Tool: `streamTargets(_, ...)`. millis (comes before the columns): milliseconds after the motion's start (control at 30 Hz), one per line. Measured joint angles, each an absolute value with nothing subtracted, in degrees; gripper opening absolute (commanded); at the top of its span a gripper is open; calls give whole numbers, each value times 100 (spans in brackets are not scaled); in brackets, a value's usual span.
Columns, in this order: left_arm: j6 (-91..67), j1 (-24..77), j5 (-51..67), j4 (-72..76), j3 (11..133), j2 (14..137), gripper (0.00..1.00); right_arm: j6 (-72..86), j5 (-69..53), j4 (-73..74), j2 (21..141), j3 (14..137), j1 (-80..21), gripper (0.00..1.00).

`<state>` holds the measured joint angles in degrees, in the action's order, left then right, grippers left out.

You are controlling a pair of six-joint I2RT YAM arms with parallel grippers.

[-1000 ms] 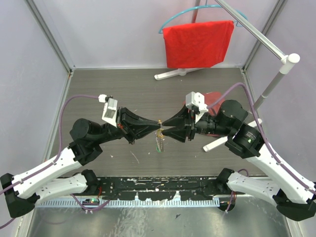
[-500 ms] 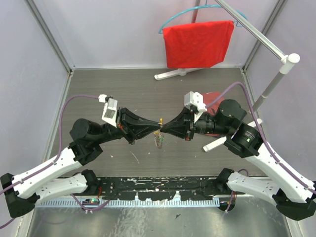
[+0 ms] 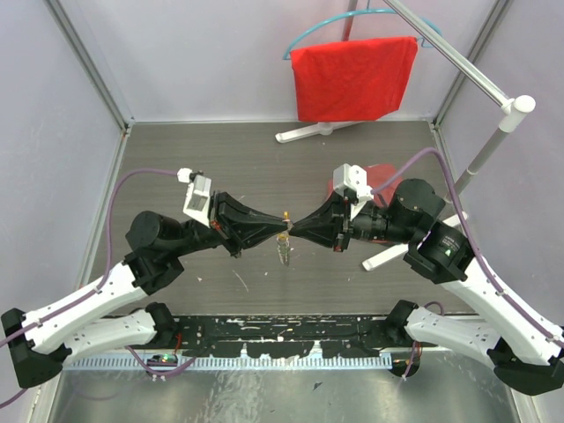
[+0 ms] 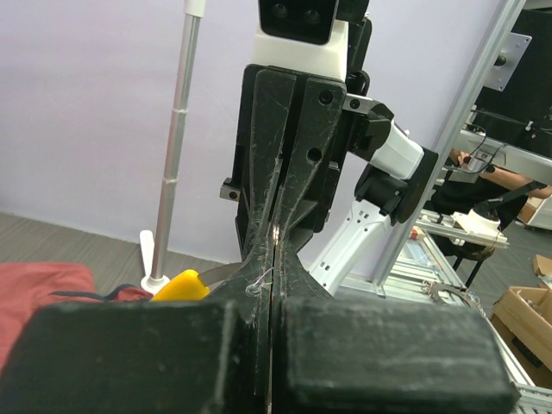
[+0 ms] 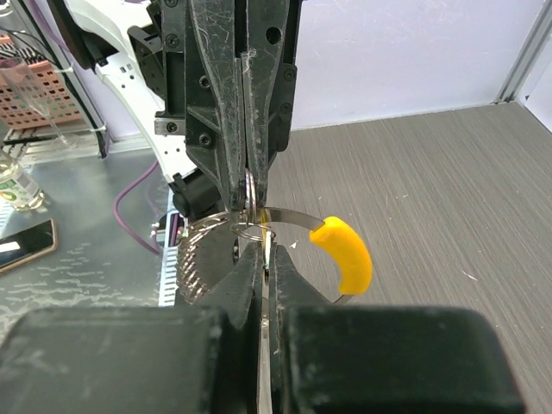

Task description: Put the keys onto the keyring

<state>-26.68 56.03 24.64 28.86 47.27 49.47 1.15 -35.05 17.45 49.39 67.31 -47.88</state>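
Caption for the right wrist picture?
Shut right gripper meets the shut left gripper at a thin grey metal keyring with yellow curved section.

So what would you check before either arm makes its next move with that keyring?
1. The left gripper is shut on the keyring: ok.
2. The right gripper is shut: ok.
3. What the right gripper is pinching: cannot tell.
4. The keys hang just below where the two grippers meet: ok.
5. The keys are already threaded on the keyring: cannot tell.
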Motion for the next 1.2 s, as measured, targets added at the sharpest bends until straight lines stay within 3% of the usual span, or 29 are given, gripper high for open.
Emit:
streamTargets(400, -2606, 5603, 2497, 2724, 4856, 5085, 0, 106, -3476, 1850, 4921, 6731, -4788, 1)
streamTargets(1033, -1758, 5603, 2425, 1299, 5199, 4904, 0, -34, -3107, 2217, 4759, 6794, -4788, 1)
streamTargets(1067, -1752, 5603, 2416, 1282, 5199, 4897, 0, -36, -3105, 2226, 4762, 6794, -4788, 5)
streamTargets(1200, -1706, 5603, 2390, 1234, 5199, 4890, 0, -38, -3100, 2246, 4766, 6794, -4788, 45)
